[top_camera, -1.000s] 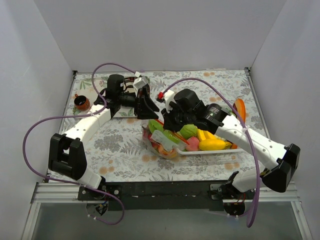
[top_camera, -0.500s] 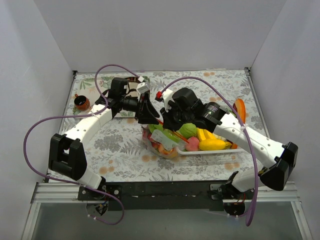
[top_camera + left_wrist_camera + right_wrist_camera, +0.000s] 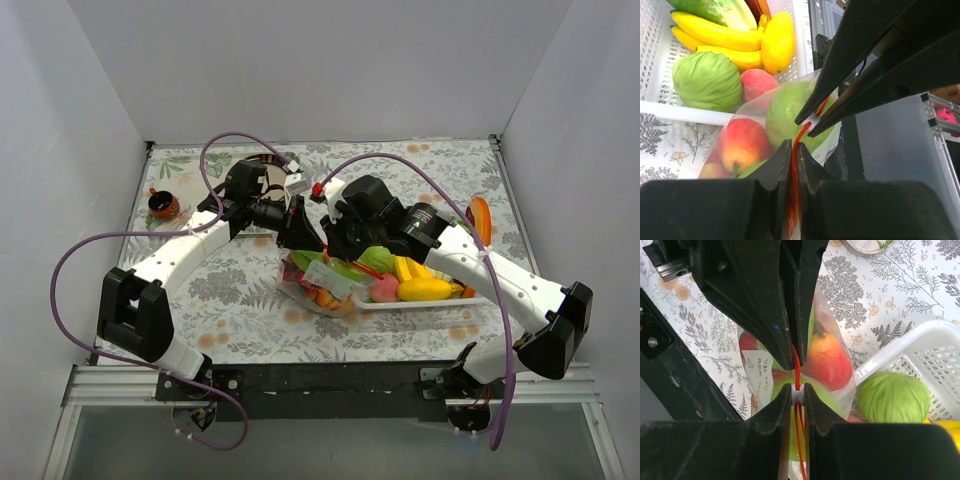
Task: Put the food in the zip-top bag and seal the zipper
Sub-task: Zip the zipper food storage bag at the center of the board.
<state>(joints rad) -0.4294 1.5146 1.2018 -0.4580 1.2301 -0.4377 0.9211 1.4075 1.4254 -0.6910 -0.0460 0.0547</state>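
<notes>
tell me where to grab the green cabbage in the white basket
Take the green cabbage across its round middle, probably best coming straight down from above. It sits in the white basket against its wall, with a peach and bananas crowding its sides, so only the top and the side facing the empty basket floor are free.

We are noting an orange-red zipper (image 3: 798,371) on the clear zip-top bag (image 3: 760,370), with red, orange and green food (image 3: 827,357) showing through. White lattice basket (image 3: 660,107) is carrying yellow bananas (image 3: 715,32) and a pale-green cabbage (image 3: 707,80). The table (image 3: 230,285) is showing a grey fern-and-flower print.
</notes>
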